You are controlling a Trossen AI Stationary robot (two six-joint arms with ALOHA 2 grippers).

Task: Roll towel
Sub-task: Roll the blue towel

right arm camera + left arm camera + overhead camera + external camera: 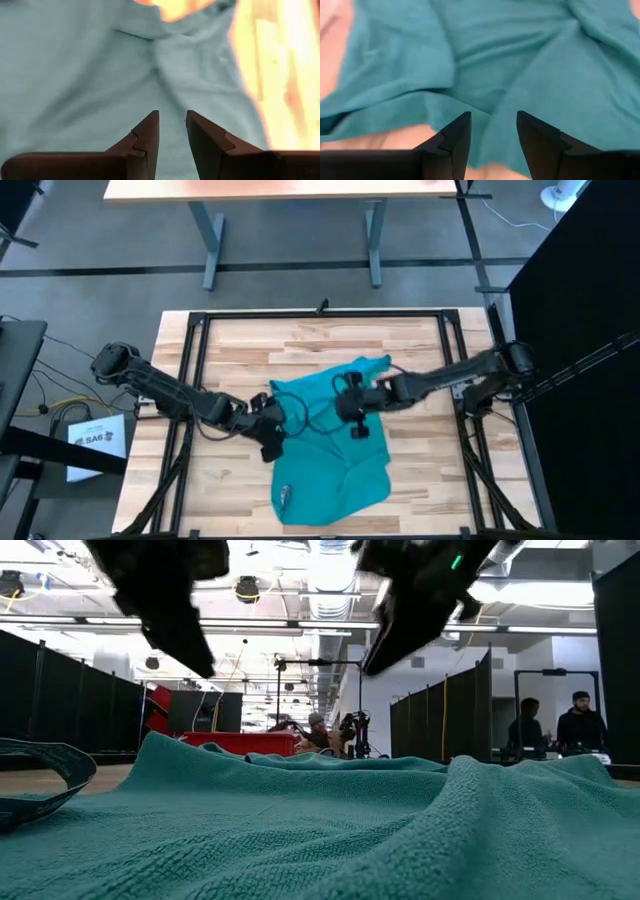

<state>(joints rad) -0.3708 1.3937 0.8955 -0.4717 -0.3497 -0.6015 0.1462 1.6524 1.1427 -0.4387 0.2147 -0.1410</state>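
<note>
One wooden desk carried everything you were working with: pale planks, a dark metal frame running round its edges. Beyond it you had a grey floor and a second, lighter table on grey legs. Looking level across the desktop, you saw a large hall with black partition panels, ceiling ducts and strip lights, and two people standing far off to one side.

One towel, teal and plain, lay rumpled across the middle of the desk, reaching down to its near edge, with folds and a raised corner toward the far side. A small dark-and-grey object sat on the towel's near left corner; you could not tell what it was.

Two arms were in play. Your left gripper hovered at the towel's left edge, its fingers spread with a clear gap and nothing between them. Your right gripper hung over the towel's middle, fingers apart by a narrower gap, also pinching nothing. A sheet of paper lay off the desk to the left.
</note>
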